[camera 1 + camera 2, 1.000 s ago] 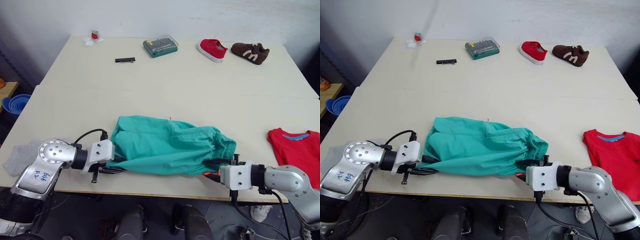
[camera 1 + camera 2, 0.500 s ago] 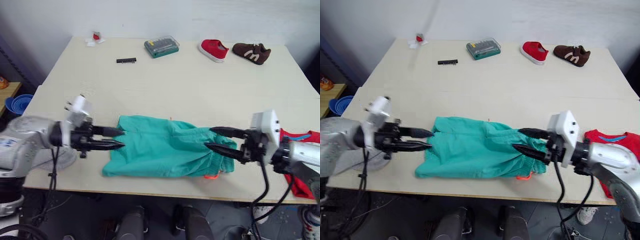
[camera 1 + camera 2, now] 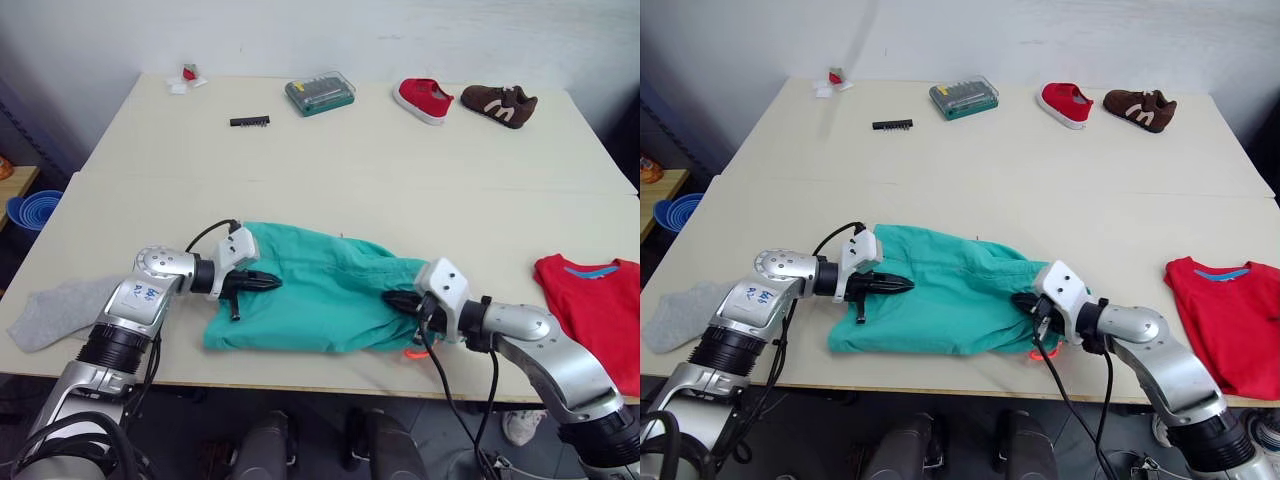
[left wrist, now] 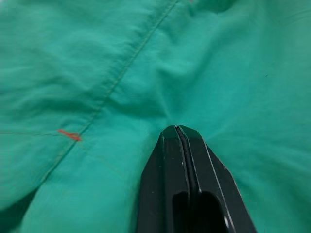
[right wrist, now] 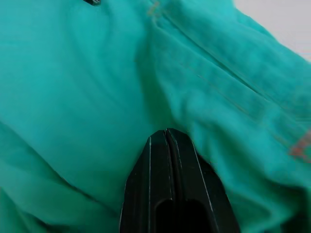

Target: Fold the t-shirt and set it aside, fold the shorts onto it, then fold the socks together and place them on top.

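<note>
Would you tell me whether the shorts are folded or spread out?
Folded: the shorts lie doubled over lengthwise as a narrow band on the table.

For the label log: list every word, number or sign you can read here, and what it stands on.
Blue handwritten marks on the left arm's round joint cover: too small to read.
Small chest print on the t-shirt: none visible.
Green case at the far side of the table: no readable label.
Nothing else carries text.
</note>
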Controlling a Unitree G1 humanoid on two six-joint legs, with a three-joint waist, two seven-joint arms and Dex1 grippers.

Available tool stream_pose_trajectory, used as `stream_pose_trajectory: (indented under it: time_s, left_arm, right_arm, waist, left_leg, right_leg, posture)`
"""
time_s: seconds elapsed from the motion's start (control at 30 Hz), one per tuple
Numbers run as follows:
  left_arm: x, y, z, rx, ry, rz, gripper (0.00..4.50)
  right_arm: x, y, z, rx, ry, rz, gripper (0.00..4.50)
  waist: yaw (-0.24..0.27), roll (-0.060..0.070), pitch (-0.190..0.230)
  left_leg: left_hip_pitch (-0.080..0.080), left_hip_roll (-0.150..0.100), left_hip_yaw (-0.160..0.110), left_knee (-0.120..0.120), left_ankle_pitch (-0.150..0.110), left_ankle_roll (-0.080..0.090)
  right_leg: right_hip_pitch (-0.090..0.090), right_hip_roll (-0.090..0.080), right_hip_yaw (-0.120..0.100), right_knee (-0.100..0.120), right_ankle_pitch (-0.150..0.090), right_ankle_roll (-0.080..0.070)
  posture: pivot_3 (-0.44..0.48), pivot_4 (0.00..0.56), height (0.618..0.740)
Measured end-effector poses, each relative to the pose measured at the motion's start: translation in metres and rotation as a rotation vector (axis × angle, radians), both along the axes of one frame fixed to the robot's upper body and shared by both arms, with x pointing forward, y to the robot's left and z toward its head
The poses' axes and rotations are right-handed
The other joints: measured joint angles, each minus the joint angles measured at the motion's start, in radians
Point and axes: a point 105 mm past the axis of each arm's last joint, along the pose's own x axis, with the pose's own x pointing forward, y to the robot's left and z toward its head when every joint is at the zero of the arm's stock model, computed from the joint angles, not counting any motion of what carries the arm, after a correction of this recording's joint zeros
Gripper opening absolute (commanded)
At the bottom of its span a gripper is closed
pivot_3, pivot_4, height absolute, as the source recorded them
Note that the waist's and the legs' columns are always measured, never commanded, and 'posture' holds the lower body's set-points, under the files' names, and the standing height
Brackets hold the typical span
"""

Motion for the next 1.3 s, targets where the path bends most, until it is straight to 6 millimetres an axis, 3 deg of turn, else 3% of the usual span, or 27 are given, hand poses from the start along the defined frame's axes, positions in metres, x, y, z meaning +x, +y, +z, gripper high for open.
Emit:
stream_pose_trajectory:
  time_s: [0.2,0.27,0.4,0.5,0.57,0.67,0.77,0.83,0.87,1.03,1.2,1.3]
  left_arm:
    - [0.002,0.015,-0.001,-0.004,-0.028,0.044,0.0]
    - [0.001,0.019,-0.001,-0.006,-0.028,0.058,0.0]
    - [-0.006,0.021,0.006,-0.077,0.026,0.073,0.0]
    - [-0.017,0.003,0.035,-0.198,0.059,0.0,0.0]
    - [-0.017,-0.014,0.055,-0.235,0.033,-0.046,0.0]
    - [-0.003,-0.029,0.061,-0.2,-0.009,-0.033,0.0]
    - [0.017,-0.031,0.03,-0.091,0.01,0.028,0.0]
    - [0.031,-0.026,0.008,-0.042,0.021,0.08,0.0]
    - [0.037,-0.027,0.009,-0.03,-0.011,0.078,0.0]
    - [0.065,-0.004,0.015,-0.004,-0.105,0.203,0.0]
    - [0.068,0.018,0.015,-0.01,-0.135,0.24,0.0]
    - [0.061,0.026,0.021,-0.069,-0.103,0.231,0.0]
  right_arm:
    - [0.012,-0.048,0.015,0.109,0.025,-0.228,0.03]
    - [0.013,-0.055,0.016,0.113,0.028,-0.252,0.03]
    - [0.01,-0.044,0.029,0.17,0.027,-0.205,0.03]
    - [0.009,-0.018,0.06,0.23,-0.052,-0.101,0.03]
    - [0.007,0.002,0.069,0.237,-0.077,-0.029,0.03]
    - [0.008,0.028,0.051,0.141,-0.056,0.048,0.03]
    - [0.02,0.038,0.019,0.066,-0.008,0.016,0.03]
    - [0.03,0.033,0.003,0.034,0.009,-0.051,0.03]
    - [0.034,0.028,-0.003,0.016,0.015,-0.085,0.03]
    - [0.025,0.007,-0.007,0.01,0.008,-0.155,0.03]
    - [0.007,-0.024,-0.002,0.051,0.044,-0.246,0.03]
    - [0.0,-0.033,0.016,0.117,0.032,-0.265,0.03]
  waist:
    - [-0.001,0.0,-0.001]
    - [-0.005,0.002,-0.001]
    - [-0.015,0.002,-0.001]
    - [-0.02,0.002,-0.001]
    - [-0.018,0.002,-0.001]
    - [-0.012,0.002,-0.002]
    - [-0.012,0.002,-0.002]
    - [-0.011,0.002,-0.002]
    - [-0.012,0.001,-0.002]
    - [-0.005,0.0,-0.003]
    - [-0.008,0.0,-0.003]
    - [-0.019,0.0,-0.003]
  left_leg:
    - [0.001,0.001,0.0,0.0,0.0,0.001]
    - [0.002,0.002,0.0,0.0,-0.001,0.001]
    - [0.0,0.004,0.0,0.0,-0.001,0.0]
    - [0.0,0.004,-0.001,0.0,0.001,-0.003]
    - [0.0,0.004,-0.001,0.0,0.001,-0.003]
    - [0.0,0.003,0.0,0.0,0.001,-0.003]
    - [-0.001,0.002,0.002,0.0,0.001,-0.003]
    - [-0.001,0.003,0.002,0.0,0.001,-0.003]
    - [-0.002,0.003,0.002,0.0,0.002,-0.003]
    - [0.0,0.003,0.001,0.001,0.001,-0.002]
    - [0.001,0.004,0.001,0.001,-0.001,0.001]
    - [0.0,0.006,0.001,0.0,-0.001,0.0]
  right_leg:
    - [0.001,0.0,0.0,0.0,0.001,-0.002]
    - [0.001,0.001,0.0,0.0,0.001,-0.002]
    - [-0.001,0.002,0.0,0.001,0.0,-0.003]
    - [-0.001,0.003,0.0,0.001,0.0,-0.003]
    - [0.0,0.003,0.0,0.001,0.0,-0.003]
    - [0.0,0.004,0.0,0.0,0.0,-0.003]
    - [-0.001,0.004,0.0,0.001,0.0,-0.003]
    - [-0.002,0.005,0.0,0.001,0.0,-0.003]
    - [-0.002,0.005,0.0,0.002,0.0,-0.003]
    - [-0.001,0.004,0.0,0.0,0.0,-0.003]
    - [-0.001,0.004,0.0,0.001,0.001,-0.004]
    - [-0.002,0.005,0.0,0.002,0.001,-0.005]
  posture:
    - [0.0,0.15,0.74]
    - [0.0,0.15,0.74]
    - [0.0,0.15,0.74]
    - [0.0,0.15,0.74]
    - [0.0,0.15,0.74]
    - [0.0,0.15,0.74]
    - [0.0,0.15,0.74]
    - [0.0,0.15,0.74]
    - [0.0,0.15,0.74]
    - [0.0,0.15,0.74]
    - [0.0,0.15,0.74]
    - [0.0,0.15,0.74]
